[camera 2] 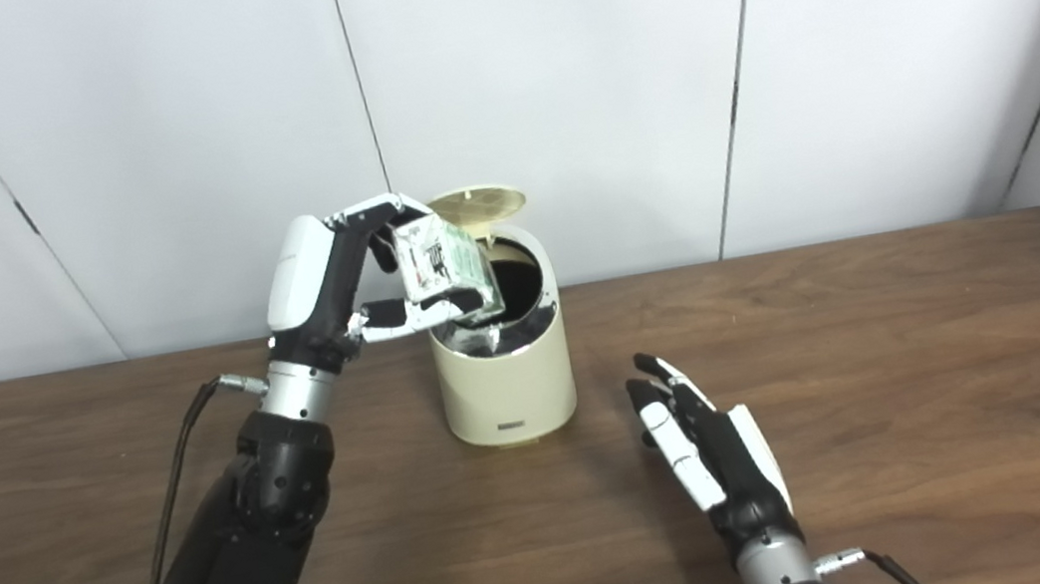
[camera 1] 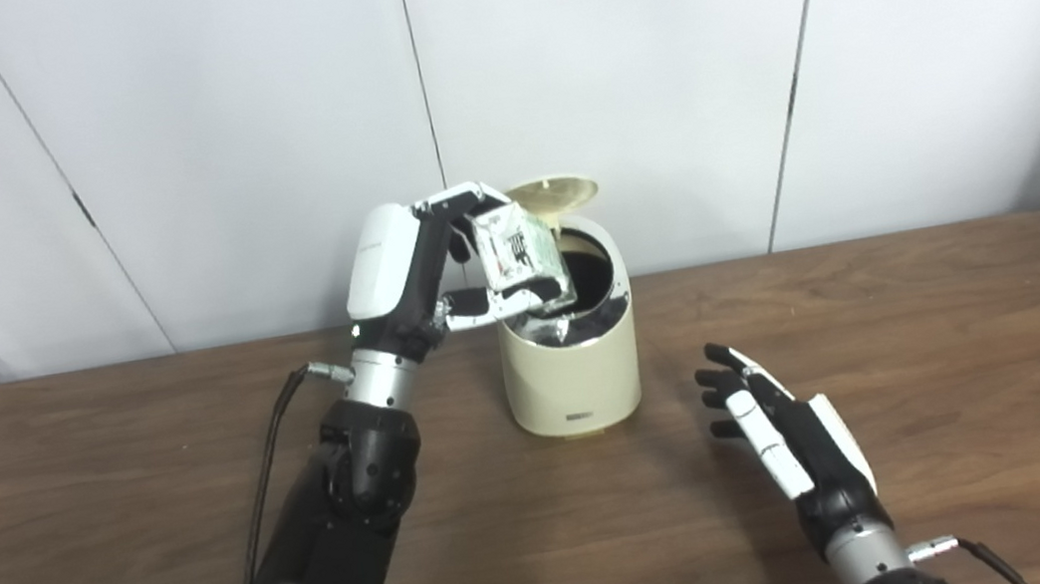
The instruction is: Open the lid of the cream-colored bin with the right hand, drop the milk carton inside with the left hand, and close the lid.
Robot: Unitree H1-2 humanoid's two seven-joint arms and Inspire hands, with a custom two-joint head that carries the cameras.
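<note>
The cream-colored bin [camera 1: 574,375] stands on the wooden table [camera 1: 937,328] near the wall, its round lid [camera 1: 553,193] tipped up and open at the back. My left hand [camera 1: 422,270] is raised beside the bin's left rim and is shut on the white and green milk carton [camera 1: 523,258], which hangs tilted over the dark opening. My right hand [camera 1: 777,429] hovers low over the table to the right of the bin, fingers stretched out and apart, holding nothing. The same carton [camera 2: 443,267] and right hand [camera 2: 701,449] show in the right eye view.
A white panelled wall [camera 1: 611,69] rises directly behind the bin. A black cable [camera 1: 267,466] runs along my left forearm down to the table.
</note>
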